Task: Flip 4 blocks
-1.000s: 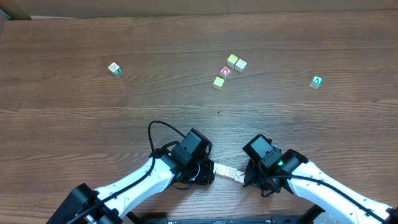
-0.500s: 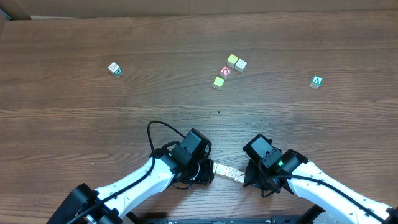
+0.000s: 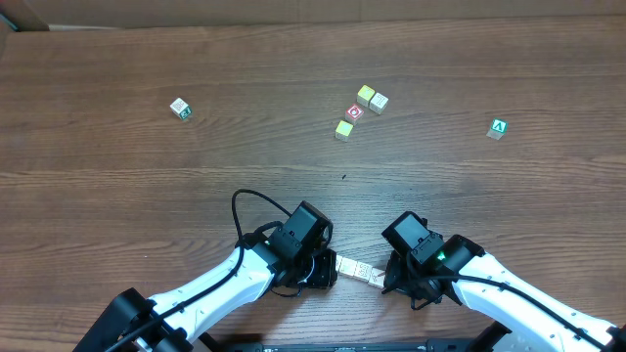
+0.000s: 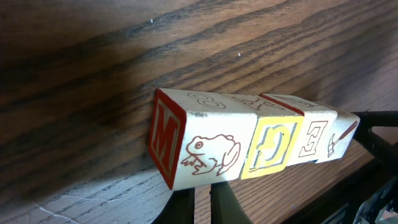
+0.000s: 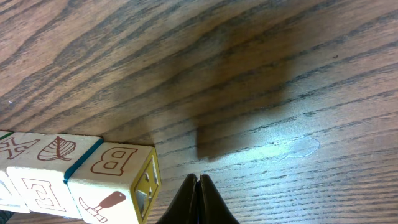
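Four blocks (image 3: 358, 271) in a row on the table (image 3: 127, 205), near its front edge, between two closed hands.
The left hand (image 4: 202, 202) has its fingers pinched together and holds nothing, its tips just beside the row's M end. The cubes sit face to face, cream wood with red prints: a frog, a yellow-framed letter, an E and a hammer. The right hand (image 5: 199, 190) is also closed and empty, just beside the end cube marked B.

The blocks (image 5: 111, 169) run off the right wrist view's left edge — overhead, their marks unreadable.
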Tool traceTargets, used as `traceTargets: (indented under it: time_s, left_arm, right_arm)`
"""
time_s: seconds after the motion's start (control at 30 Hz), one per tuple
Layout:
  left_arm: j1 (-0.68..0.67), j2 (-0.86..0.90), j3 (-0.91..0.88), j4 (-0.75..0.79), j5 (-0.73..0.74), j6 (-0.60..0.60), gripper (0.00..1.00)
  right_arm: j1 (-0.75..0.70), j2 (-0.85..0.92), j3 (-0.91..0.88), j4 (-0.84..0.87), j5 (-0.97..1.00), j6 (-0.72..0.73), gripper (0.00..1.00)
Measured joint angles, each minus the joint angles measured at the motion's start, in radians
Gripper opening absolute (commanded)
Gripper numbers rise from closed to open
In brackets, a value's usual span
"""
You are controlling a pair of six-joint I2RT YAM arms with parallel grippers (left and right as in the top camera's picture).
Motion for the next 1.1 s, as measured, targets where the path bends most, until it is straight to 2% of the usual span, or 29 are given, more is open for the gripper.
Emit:
traceTargets:
  time_s: [0.33, 0.47, 0.67, 0.9, 1.1]
  left_arm:
    - [0.000, -0.003, 0.000, -0.071, 0.035, 0.006, 0.04]
    - [0.000, -0.064, -0.001, -0.123, 0.037, 0.031, 0.05]
    - [0.000, -0.201, -0.001, -0.225, -0.026, 0.058, 0.04]
    - [0.000, -0.206, -0.001, -0.248, -0.075, 0.065, 0.04]
    - [0.000, -0.206, -0.001, -0.247, -0.103, 0.064, 0.04]
  right_arm:
    - [0.000, 0.000, 0.000, -0.012, 0.000, 0.000, 0.04]
    - [0.000, 0.000, 0.000, -0.019, -0.005, -0.001, 0.04]
    - [0.000, 0.000, 0.000, -0.018, -0.053, -0.002, 0.04]
    - [0.006, -0.031, 0.000, -0.018, -0.086, -0.002, 0.04]
    - [0.037, -0.124, 0.000, -0.017, -0.144, -0.002, 0.04]
